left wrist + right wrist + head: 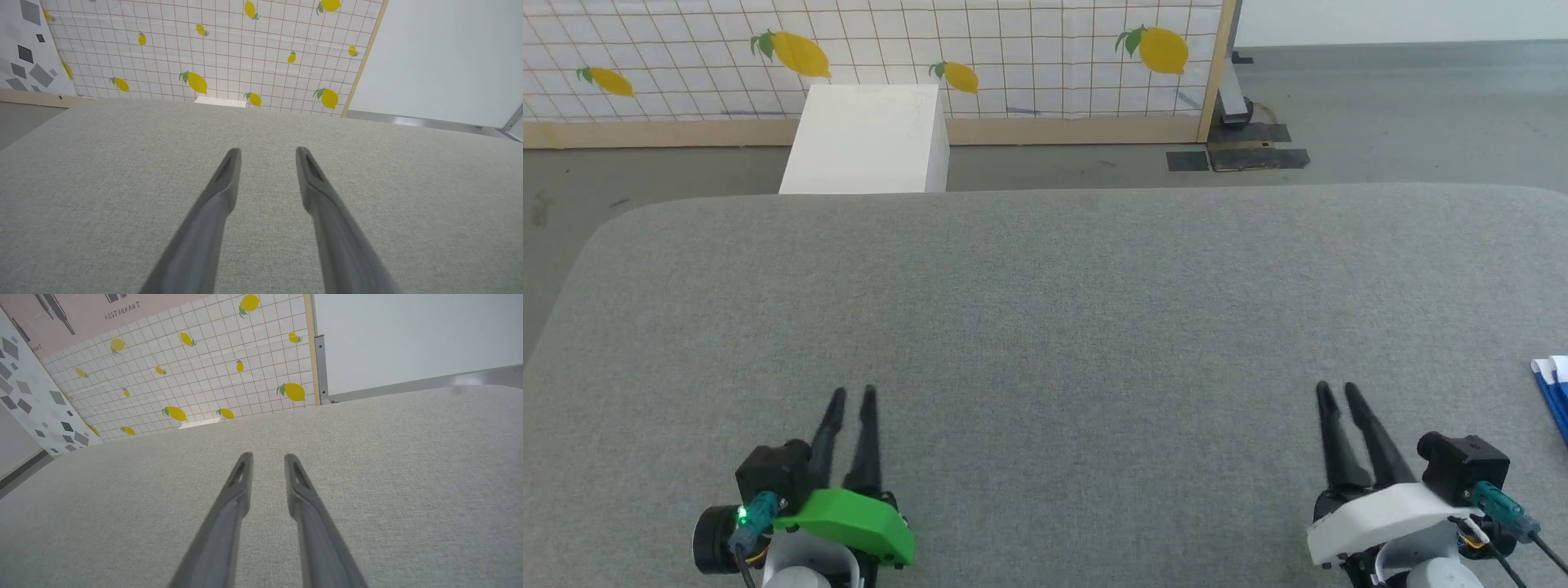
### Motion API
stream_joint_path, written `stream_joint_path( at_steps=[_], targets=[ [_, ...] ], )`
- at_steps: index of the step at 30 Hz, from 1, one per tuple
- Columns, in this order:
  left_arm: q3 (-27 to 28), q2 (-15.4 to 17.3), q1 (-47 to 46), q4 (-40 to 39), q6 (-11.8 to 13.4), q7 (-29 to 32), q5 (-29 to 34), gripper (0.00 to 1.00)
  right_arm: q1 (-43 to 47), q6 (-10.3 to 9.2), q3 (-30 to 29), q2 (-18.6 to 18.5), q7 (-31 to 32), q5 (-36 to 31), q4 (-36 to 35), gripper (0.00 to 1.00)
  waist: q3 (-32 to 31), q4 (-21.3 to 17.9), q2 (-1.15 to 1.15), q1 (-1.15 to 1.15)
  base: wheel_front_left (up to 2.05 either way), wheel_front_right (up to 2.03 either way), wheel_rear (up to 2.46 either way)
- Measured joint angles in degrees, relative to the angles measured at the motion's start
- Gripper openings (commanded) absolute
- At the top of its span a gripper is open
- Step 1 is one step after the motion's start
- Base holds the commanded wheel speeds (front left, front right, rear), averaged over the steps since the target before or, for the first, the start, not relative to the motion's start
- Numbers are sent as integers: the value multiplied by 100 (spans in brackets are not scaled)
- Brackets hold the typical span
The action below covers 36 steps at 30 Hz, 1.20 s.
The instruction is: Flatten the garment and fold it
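Head view: the garment point(1553, 394) shows as a narrow blue-and-white strip at the far right edge, lying on the grey padded table point(1045, 286), well apart from both grippers. Most of it is outside the picture, so its shape and lay cannot be told. The left gripper point(854, 394) and the right gripper point(1337, 389) are held above the table's near part, with their fingers pointing away from the robot. Both wrist views show each pair of jaws parted by a plain gap, with nothing between them.

Hazards from this position:

1. Reach. The garment lies outboard of the right gripper. The left arm probably needs a long cross-reach or a waist turn, and a reach made without turning may work blind.
2. Snagging. Long thin fingers driven low may dig into the table's fabric cover rather than slide under the garment.
3. Partial pinch. A grasp on one layer or one edge is likely to bunch the garment instead of spreading it.
4. Drop. How near the garment lies to the table's right side cannot be told, so an outward pull may drag it off.
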Motion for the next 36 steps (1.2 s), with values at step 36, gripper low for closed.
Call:
stream_joint_path(
  at_steps=[36],
  targets=[
    [82,-1,24,-372,31,387,286,0,15,0,3,0,366,-354,-463,0,-56,-42,0,0,0,0,0]
  ],
)
